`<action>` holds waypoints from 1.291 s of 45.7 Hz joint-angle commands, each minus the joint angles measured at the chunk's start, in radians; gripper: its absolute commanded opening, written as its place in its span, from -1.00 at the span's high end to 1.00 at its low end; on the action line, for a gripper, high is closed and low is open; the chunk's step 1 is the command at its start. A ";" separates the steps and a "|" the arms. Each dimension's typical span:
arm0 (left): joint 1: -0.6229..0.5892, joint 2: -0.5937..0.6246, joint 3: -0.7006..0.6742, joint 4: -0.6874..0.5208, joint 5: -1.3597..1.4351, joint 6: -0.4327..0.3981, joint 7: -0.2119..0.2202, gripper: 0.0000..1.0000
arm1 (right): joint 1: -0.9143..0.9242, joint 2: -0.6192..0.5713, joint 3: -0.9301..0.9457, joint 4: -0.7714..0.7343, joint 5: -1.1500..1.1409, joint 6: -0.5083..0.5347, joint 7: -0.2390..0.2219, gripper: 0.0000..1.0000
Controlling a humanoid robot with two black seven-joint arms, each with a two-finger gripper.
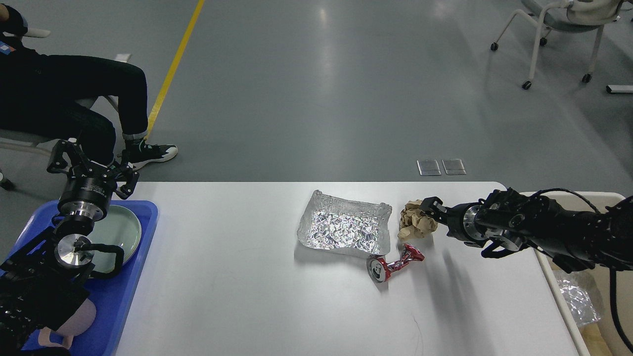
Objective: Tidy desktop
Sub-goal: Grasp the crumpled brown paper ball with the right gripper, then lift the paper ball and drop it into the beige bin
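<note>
Desk (237,277) clutter included a crumpled paper ball (415,222), touched by the right hand (431,210), whose grip could not be told; the left hand (91,170) hung released.

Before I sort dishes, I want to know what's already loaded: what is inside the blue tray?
The blue tray holds a pale green plate and a pinkish item near its front. My left arm covers much of the rest.

Black arms, silver wrist rings, black cables
</note>
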 commanded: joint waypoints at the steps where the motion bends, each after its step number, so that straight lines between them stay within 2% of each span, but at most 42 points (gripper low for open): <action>1: 0.000 -0.003 0.000 0.000 0.000 0.000 0.000 -0.93 | -0.005 0.007 0.000 0.000 0.001 -0.002 -0.001 0.04; 4: 0.000 0.000 0.000 0.000 0.000 0.000 0.000 -0.93 | -0.005 0.007 0.000 0.005 0.003 0.000 -0.001 0.06; 5: 0.000 0.000 0.000 0.000 0.000 0.000 0.001 -0.93 | -0.005 0.007 0.000 0.006 0.003 0.000 -0.001 0.14; 8: 0.000 0.000 0.000 0.000 0.000 0.000 0.000 -0.93 | -0.006 0.007 0.000 0.012 0.004 0.006 -0.001 0.53; 12: 0.000 0.000 0.000 0.000 0.000 0.000 0.000 -0.93 | -0.006 0.006 0.000 0.015 0.010 0.006 -0.001 0.92; 14: 0.000 0.000 0.000 0.000 0.000 0.000 0.000 -0.93 | -0.006 0.006 0.000 0.015 0.010 0.006 -0.001 1.00; 25: 0.000 0.000 0.000 0.000 0.000 0.000 0.000 -0.93 | 0.033 -0.016 -0.002 0.022 0.010 0.011 -0.001 1.00; 29: 0.000 0.000 0.000 0.000 0.000 0.000 0.000 -0.93 | 0.087 -0.079 0.000 0.037 0.010 0.020 -0.001 1.00; 34: 0.000 0.000 0.000 0.000 0.000 0.000 0.000 -0.93 | 0.190 -0.178 -0.002 0.143 0.009 0.024 0.000 1.00; 39: 0.000 0.000 0.000 0.000 0.000 0.000 0.000 -0.93 | 0.332 -0.292 -0.002 0.245 0.009 0.090 0.002 1.00; 47: 0.000 0.000 0.000 0.000 0.000 0.000 0.000 -0.93 | 0.555 -0.444 0.000 0.359 0.009 0.271 0.010 1.00; 54: 0.000 0.000 0.000 0.000 0.000 0.000 0.000 -0.93 | 0.717 -0.536 0.001 0.373 0.009 0.443 0.010 1.00; 59: 0.000 0.000 0.000 0.000 0.000 0.000 0.000 -0.93 | 0.764 -0.577 0.000 0.367 0.009 0.480 0.010 1.00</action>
